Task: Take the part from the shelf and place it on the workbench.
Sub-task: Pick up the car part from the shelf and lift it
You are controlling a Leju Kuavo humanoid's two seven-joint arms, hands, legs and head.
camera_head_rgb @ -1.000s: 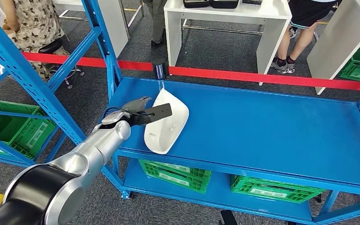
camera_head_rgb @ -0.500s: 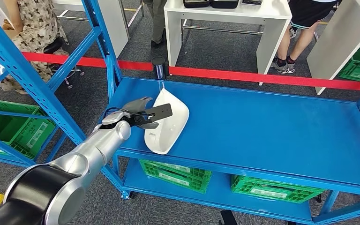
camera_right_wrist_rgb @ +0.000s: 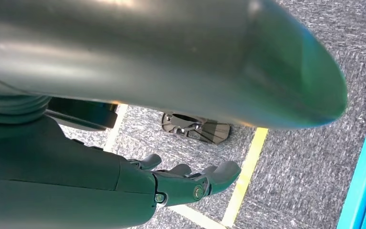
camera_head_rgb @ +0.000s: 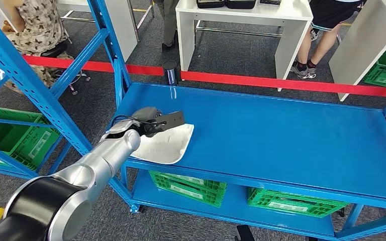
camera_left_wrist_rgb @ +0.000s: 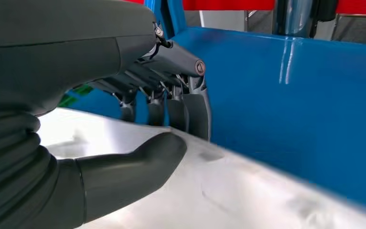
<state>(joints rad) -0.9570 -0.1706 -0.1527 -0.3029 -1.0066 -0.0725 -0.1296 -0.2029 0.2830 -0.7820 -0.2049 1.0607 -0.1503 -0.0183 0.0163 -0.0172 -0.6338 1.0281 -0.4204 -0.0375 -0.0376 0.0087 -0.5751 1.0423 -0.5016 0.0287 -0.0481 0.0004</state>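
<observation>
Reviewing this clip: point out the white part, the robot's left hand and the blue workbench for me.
white part (camera_head_rgb: 168,144): head view, on its broad upper face, clear of the fingers.
left hand (camera_head_rgb: 148,120): head view, on the middle of the hand above the part.
blue workbench (camera_head_rgb: 291,135): head view, on the bare top surface.

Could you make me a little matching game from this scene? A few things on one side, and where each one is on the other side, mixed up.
Things:
1. white part
2. green crates
3. red tape
4. right hand

Places:
A. stretched across the floor beyond the blue workbench
B. hanging above grey carpet with yellow lines
C. lying on the workbench top near its left end, under the left hand
D. on the workbench's lower shelf

Pairs: 1-C, 2-D, 3-A, 4-B
</observation>
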